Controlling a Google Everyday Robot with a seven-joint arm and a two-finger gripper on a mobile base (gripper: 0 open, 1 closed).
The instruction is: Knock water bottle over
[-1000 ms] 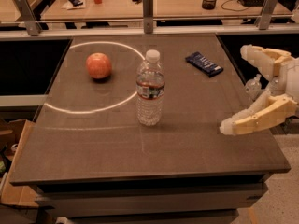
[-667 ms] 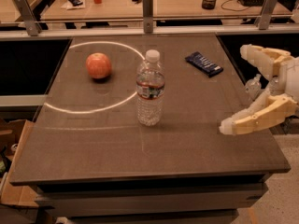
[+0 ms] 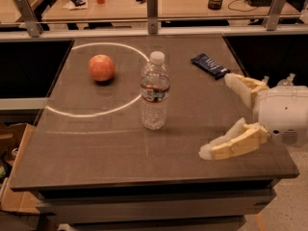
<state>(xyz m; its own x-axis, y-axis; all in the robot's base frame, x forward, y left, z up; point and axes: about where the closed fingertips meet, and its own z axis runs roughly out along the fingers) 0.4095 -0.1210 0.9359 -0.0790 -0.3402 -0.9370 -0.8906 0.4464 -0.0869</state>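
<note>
My gripper [image 3: 216, 117] is at the right edge of the frame, a little below the middle, and it is released: the two fingers [image 3: 236, 142] stand wide apart and nothing is between them. The water bottle [image 3: 155, 93] stands near the centre of the frame, on the dark table [image 3: 96, 153]. From my gripper it lies to the left and slightly higher in the frame. It is still apart from my fingertips, with bare table between us. Its long axis is upright, with the white cap at the top and the label band around the middle, so I judge that a sideways push toward the left of the frame, placed high on the body, would tip it. A push low at the base would probably only slide it. The apple [image 3: 101, 67] lies further to the upper left, behind the bottle as seen from my side, and the dark packet [image 3: 210, 65] lies above my gripper in the frame, so neither is in the way. Compared with one second ago, my gripper has come leftward and lower in the frame, so it is nearer to the bottle. The fingers are spread as wide as before. The bottle, the apple and the packet have not moved.
</note>
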